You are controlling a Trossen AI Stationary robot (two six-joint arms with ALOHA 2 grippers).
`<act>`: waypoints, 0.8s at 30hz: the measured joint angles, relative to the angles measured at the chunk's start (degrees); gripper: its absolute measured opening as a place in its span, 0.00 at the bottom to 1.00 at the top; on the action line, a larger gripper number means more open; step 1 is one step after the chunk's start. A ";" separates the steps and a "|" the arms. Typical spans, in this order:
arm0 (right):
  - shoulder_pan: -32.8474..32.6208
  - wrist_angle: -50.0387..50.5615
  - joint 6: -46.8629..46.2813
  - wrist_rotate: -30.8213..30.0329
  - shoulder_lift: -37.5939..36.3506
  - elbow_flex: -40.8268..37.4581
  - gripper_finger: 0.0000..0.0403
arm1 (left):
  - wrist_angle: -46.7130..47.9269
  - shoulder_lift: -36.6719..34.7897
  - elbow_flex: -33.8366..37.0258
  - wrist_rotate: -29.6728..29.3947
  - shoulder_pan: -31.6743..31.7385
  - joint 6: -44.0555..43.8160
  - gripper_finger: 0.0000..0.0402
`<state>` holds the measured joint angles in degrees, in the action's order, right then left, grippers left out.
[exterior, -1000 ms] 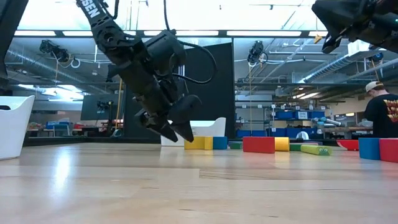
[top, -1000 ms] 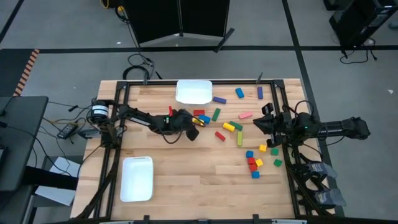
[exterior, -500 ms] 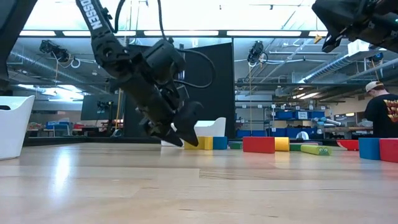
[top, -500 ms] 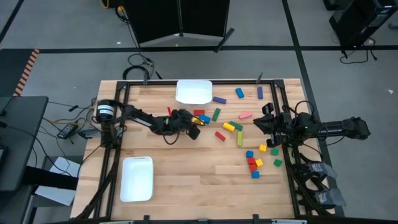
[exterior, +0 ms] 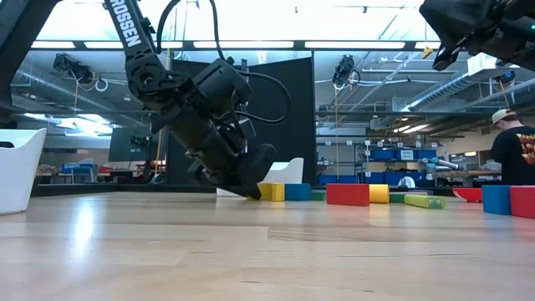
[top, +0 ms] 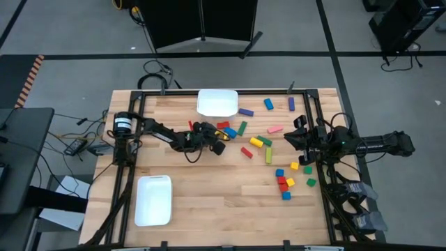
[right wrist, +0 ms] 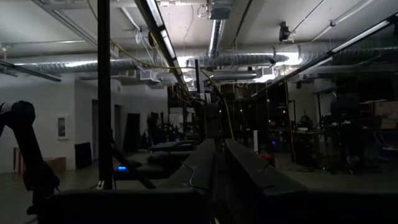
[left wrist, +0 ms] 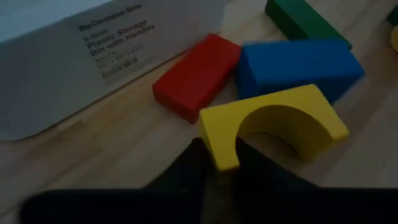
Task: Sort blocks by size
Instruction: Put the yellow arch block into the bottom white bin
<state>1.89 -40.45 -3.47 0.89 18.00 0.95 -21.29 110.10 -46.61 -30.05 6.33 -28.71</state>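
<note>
A yellow arch block (left wrist: 273, 124) lies flat on the table beside a blue bar (left wrist: 298, 62) and a red bar (left wrist: 196, 74), just in front of a white tray (top: 217, 102). My left gripper (left wrist: 221, 165) is shut on the arch and also shows low over the table in the low view (exterior: 251, 180). More blocks (top: 268, 143) lie scattered on the right half of the table, with a cluster of little cubes (top: 283, 183) farther toward the near edge. My right gripper (right wrist: 216, 168) is shut on nothing, raised at the right side (top: 293, 138). My left gripper pinches one leg of the yellow arch (left wrist: 219, 146) between its two fingers, one finger (left wrist: 249, 165) inside the arch's opening and the other on the leg's outer face. The fingers slant down from the table's left. The arch rests flat on the wood, against the blue bar.
A second white tray (top: 154, 200) sits near the front left corner. A green bar (left wrist: 305, 22) lies just beyond the blue one. Black frame rails (top: 132, 139) run along both sides of the table. A person stands in the room behind (exterior: 514, 150).
My left gripper has come down toward the table and shifted slightly toward the yellow arch, then shut its fingers on the arch's leg. The arch stays on the table. My right arm has kept still.
</note>
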 joint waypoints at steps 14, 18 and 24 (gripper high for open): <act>0.00 0.77 -1.45 0.01 0.00 0.00 0.12 | 3.01 -7.62 -0.02 2.24 -6.54 0.06 0.08; 0.00 1.27 -1.51 0.01 0.00 0.00 0.12 | 12.30 -16.92 -0.02 1.61 -10.44 0.23 0.08; 0.00 2.98 -1.53 0.01 1.44 -0.02 0.12 | 33.80 -33.79 -0.14 9.86 -21.63 -1.82 0.08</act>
<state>1.89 -37.47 -4.99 0.90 19.44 0.93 12.50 76.31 -46.75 -20.18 -15.30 -30.53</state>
